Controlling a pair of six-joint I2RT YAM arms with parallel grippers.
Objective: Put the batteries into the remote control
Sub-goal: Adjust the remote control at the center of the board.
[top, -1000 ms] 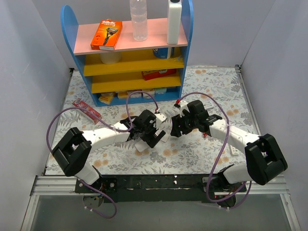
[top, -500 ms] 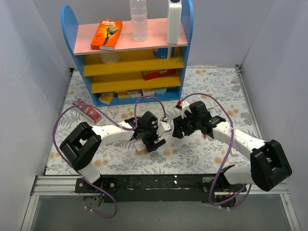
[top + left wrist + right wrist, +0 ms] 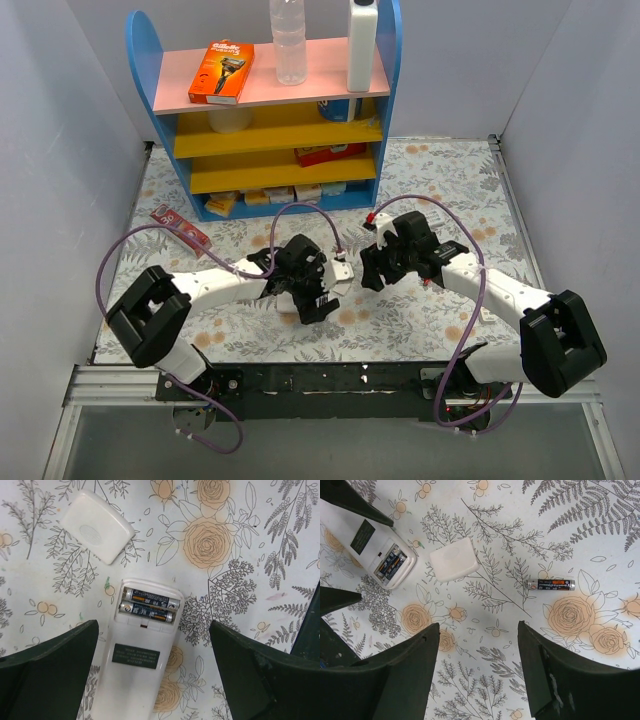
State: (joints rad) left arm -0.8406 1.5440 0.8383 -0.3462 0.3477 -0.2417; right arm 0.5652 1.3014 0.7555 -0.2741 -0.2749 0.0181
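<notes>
Top external view shows pale walls (image 3: 60, 150) enclosing a table (image 3: 450, 180) with a floral cloth. A blue shelf unit (image 3: 165, 130) stands at its far edge and a red packet (image 3: 182, 228) lies flat on the left. Both arms reach inward, elbows out, wrists pitched down close together at mid-table. The left gripper (image 3: 154, 626) hangs over the remote control (image 3: 135, 680), jaws spread wide and touching nothing. The remote lies white back up, its bay uncovered, with two batteries (image 3: 150, 607) side by side inside; its white cover (image 3: 96, 526) rests apart on the cloth. The right gripper (image 3: 479, 630) is likewise spread and empty, and a loose battery (image 3: 550, 584) lies on the cloth toward the right of its wrist view.
</notes>
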